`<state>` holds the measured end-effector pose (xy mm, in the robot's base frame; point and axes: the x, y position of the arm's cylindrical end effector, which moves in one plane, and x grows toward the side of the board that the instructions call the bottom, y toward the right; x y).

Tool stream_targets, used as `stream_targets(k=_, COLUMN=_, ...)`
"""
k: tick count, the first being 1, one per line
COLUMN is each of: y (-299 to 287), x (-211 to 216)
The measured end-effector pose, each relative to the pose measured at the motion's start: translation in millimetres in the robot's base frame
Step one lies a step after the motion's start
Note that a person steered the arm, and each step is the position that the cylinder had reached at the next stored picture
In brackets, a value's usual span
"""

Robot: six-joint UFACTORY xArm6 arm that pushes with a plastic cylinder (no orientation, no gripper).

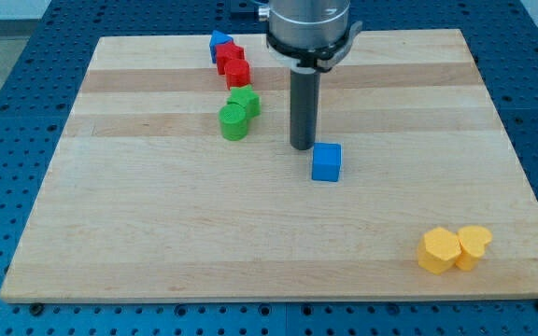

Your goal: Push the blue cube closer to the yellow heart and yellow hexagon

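The blue cube sits near the board's middle. My tip stands just to the cube's upper left, close to its corner or touching it. The yellow hexagon and the yellow heart lie side by side, touching, at the view's bottom right, far from the cube.
Two green blocks sit left of the rod. Two red blocks and a small blue block lie in a line near the view's top. The wooden board rests on a blue perforated table.
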<state>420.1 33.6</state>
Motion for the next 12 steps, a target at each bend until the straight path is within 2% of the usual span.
stream_targets(k=1, y=16, x=8)
stream_targets(k=3, y=-31, x=17)
stream_targets(k=4, y=-18, x=23)
stream_targets(k=6, y=48, x=31)
stream_targets(k=9, y=19, x=60)
stream_targets(k=12, y=96, x=64)
